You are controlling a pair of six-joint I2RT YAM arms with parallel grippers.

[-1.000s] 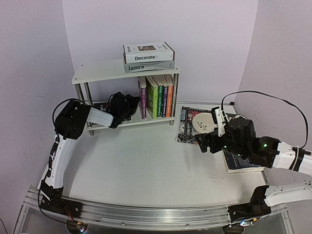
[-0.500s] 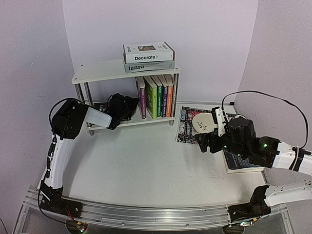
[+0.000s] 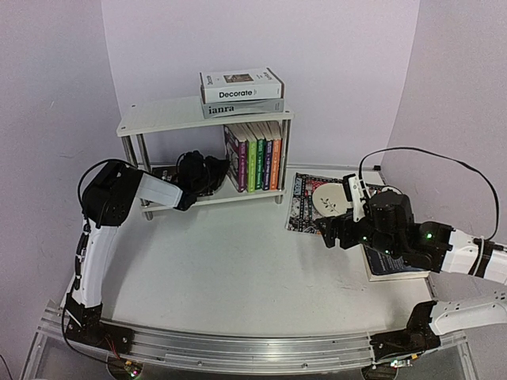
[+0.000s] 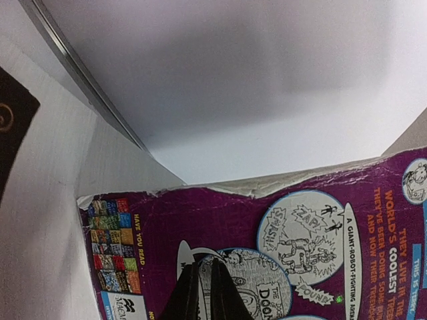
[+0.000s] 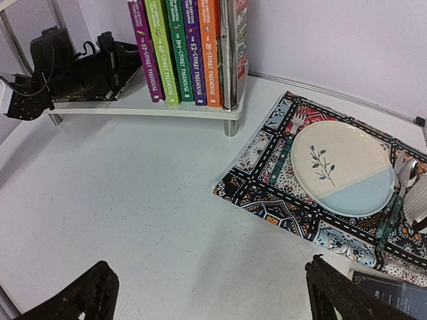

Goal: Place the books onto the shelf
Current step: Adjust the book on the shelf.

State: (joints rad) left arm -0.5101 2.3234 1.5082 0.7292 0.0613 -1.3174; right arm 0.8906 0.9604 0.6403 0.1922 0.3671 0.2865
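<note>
The white shelf (image 3: 158, 117) stands at the back with "Decorate" (image 3: 242, 85) stacked on grey "ianra" (image 3: 238, 108) on its top tier. A row of colourful paperbacks (image 3: 257, 154) stands upright on the lower tier (image 5: 167, 110). My left gripper (image 3: 212, 170) reaches into that tier, shut, with its fingertips (image 4: 193, 267) against the purple book's cover (image 4: 267, 220) and nothing between them. My right gripper (image 5: 208, 267) hovers open over bare table next to the placemat. A navy book (image 3: 392, 265) lies under the right arm.
A patterned placemat (image 3: 307, 210) with a plate (image 3: 331, 198) and cutlery lies right of the shelf. A chrome shelf leg (image 5: 230, 67) stands close to the placemat's corner. A dark flat book (image 3: 164, 172) lies on the lower tier behind the left arm.
The purple book leaned left at the end of the row and now stands upright against the others. My left gripper moved slightly right with it. The right arm stayed put.
</note>
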